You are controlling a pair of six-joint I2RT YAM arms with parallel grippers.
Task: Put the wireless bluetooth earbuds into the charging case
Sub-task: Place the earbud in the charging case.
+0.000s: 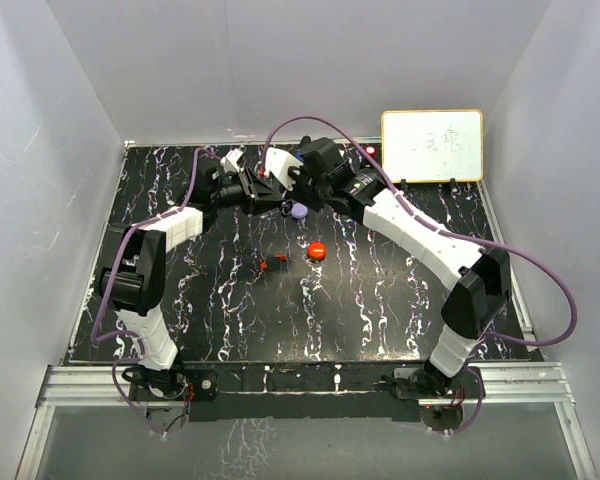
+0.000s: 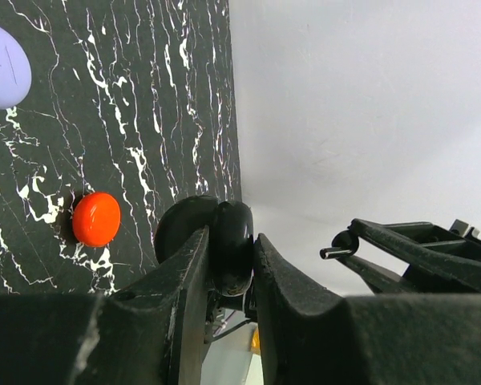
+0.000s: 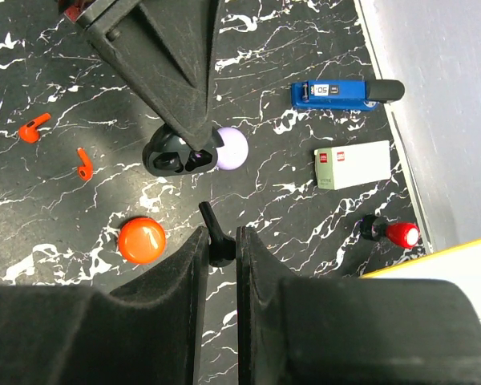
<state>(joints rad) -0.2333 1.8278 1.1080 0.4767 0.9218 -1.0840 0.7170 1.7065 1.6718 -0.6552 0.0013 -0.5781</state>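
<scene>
Gripping black earbud, blue device reading "05"

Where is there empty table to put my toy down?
The near half of the table, from the red puck to the near edge, is bare. The back is crowded: left tool, right tool, lilac puck, white box.

The blue device lying just beside the white box carries a small pale window with dark digits that look like "05", though the view is too coarse to be sure. The white box itself bears a small red label square whose white print is too tiny to read. The whiteboard, standing near the white box, shows faint handwritten strokes that cannot be read.
</scene>
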